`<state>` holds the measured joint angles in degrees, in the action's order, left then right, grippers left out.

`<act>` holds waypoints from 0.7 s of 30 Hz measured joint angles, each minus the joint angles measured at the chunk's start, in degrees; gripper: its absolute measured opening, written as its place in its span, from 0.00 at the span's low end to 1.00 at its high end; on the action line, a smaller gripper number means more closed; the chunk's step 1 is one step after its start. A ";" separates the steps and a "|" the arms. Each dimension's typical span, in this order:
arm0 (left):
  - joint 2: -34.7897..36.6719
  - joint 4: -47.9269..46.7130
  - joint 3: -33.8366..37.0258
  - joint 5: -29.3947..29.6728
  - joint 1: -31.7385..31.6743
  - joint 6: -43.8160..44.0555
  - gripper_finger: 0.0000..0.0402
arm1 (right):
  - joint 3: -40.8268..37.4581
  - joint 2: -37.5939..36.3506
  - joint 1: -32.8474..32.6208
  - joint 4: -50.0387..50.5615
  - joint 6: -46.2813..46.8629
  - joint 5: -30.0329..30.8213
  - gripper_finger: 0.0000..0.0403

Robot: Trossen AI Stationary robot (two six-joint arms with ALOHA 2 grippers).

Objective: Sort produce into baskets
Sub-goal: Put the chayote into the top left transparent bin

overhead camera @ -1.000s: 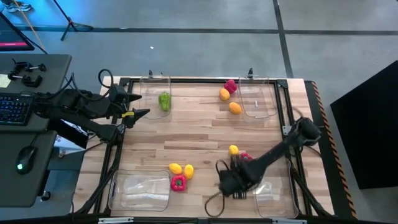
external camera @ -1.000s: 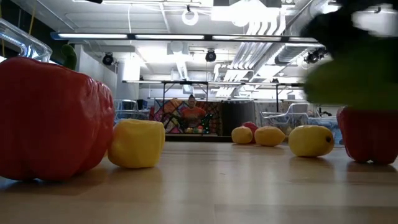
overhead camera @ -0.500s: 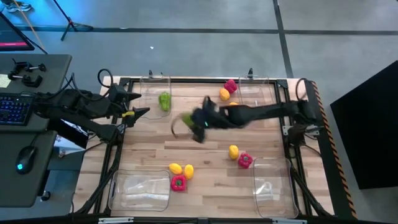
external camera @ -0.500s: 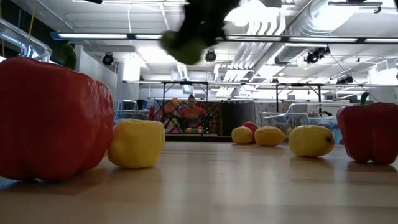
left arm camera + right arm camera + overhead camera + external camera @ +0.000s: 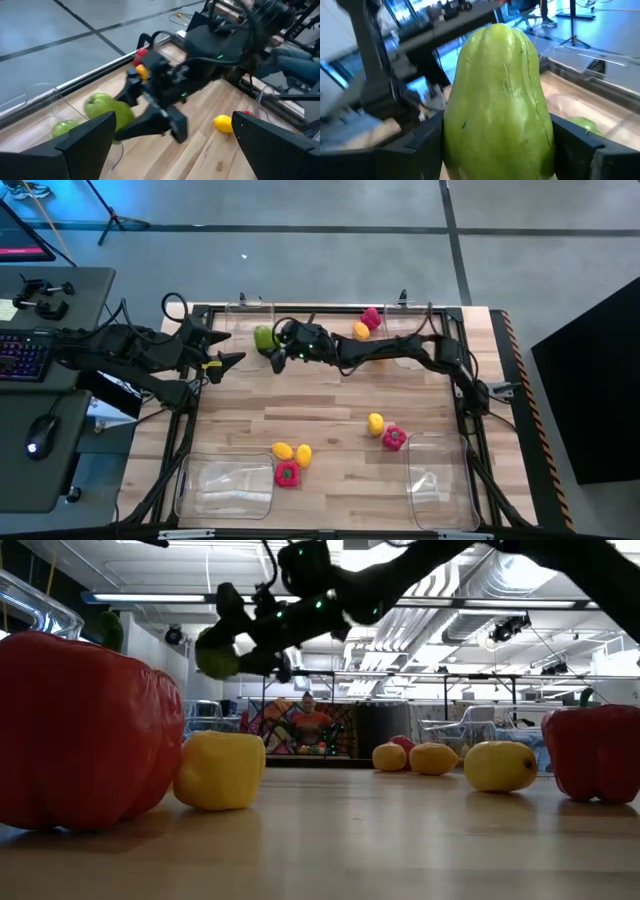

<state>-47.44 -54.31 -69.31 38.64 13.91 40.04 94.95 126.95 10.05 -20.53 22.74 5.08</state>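
Wooden bench [image 5: 330, 395] carrying four clear baskets [image 5: 222, 485] at its corners, with produce [image 5: 291, 457] scattered toward six o'clock.

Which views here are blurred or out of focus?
Left wrist view: the right arm and its green piece are motion-smeared. Right wrist view: the held piece is fairly sharp, the background soft. Low view: the near red pepper is soft. High view: crisp.
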 joint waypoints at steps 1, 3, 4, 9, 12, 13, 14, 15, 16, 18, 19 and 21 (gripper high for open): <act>-0.17 1.20 0.02 0.06 0.00 -0.41 0.96 | 0.48 0.98 0.20 -1.23 0.92 -1.00 0.66; -0.48 3.70 0.02 0.18 0.00 -1.50 0.96 | 1.88 2.81 0.28 -1.51 1.48 -2.68 0.66; -0.60 4.72 0.02 0.21 0.00 -1.81 0.96 | 2.78 3.73 0.23 -1.62 1.47 -2.81 0.66; -1.33 8.04 0.02 0.24 0.00 -2.26 0.96 | 5.70 5.62 0.17 -0.52 5.20 -1.88 0.66; -1.67 8.06 0.02 0.48 0.00 -2.19 0.96 | 5.82 5.54 0.38 -0.33 4.52 -0.73 0.66; -1.82 8.12 0.02 0.59 0.00 -2.11 0.96 | 5.82 5.55 0.48 -0.33 3.60 -0.48 0.66; -1.91 8.18 0.02 0.76 0.00 -1.79 0.96 | 5.80 5.60 0.49 -0.40 2.50 -0.21 0.66; -1.94 8.19 0.02 0.90 0.00 -1.70 0.96 | 5.82 5.60 0.57 -0.57 1.33 -0.13 0.66; -2.02 8.17 0.02 0.95 0.00 -1.70 0.96 | 5.80 5.60 0.61 -0.77 0.31 -0.15 0.66; -2.20 8.28 0.02 1.03 0.00 -1.70 0.96 | 5.81 5.60 0.80 -0.72 -0.61 -0.63 0.68; -2.23 8.37 0.02 1.19 0.00 -1.70 0.96 | 5.81 5.60 0.86 -0.60 -0.55 -0.82 0.69; -2.28 8.38 0.02 1.51 0.00 -1.70 0.96 | 5.80 5.60 0.87 -0.62 0.47 -0.85 0.74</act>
<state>-49.71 -45.93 -69.30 40.15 13.91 38.35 100.75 132.55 10.92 -21.15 23.21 4.23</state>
